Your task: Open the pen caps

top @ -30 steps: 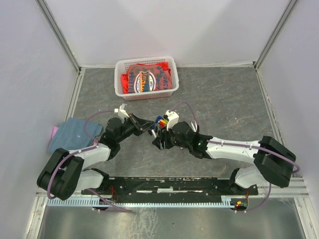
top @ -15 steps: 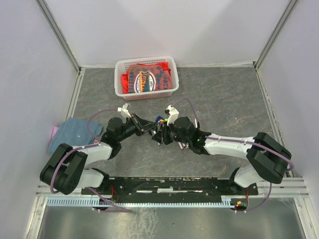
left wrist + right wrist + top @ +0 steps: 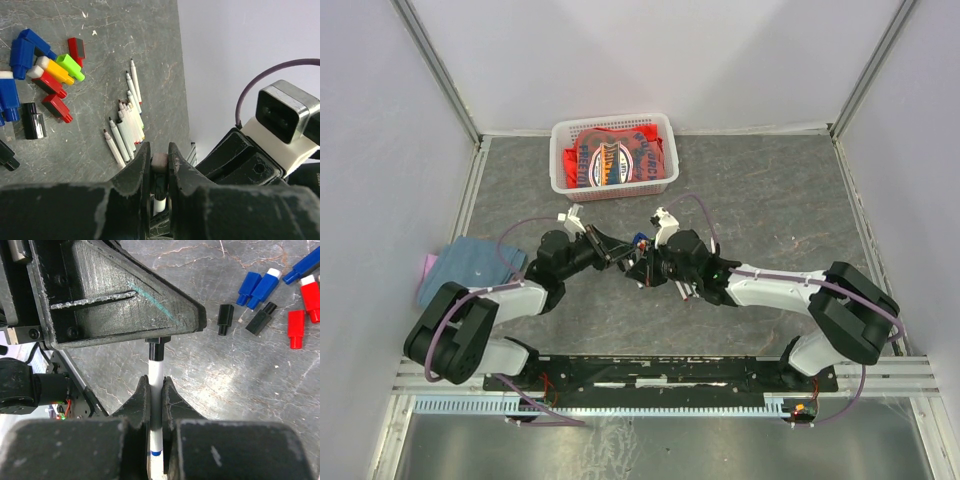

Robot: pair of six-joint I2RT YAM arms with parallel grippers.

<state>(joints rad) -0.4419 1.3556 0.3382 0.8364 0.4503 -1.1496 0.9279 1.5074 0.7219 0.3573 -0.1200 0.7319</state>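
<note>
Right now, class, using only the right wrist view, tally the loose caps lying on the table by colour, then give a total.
Blue caps: 3
Red caps: 2
Black caps: 2
Total: 7
Left out: the held cap, which sits on the pen.

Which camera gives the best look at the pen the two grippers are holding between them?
The right wrist view: the pen runs up the middle, white barrel and black cap plain to see. The left wrist view shows only its end pinched between dark fingers. In the top view it is too small and covered to make out.
</note>
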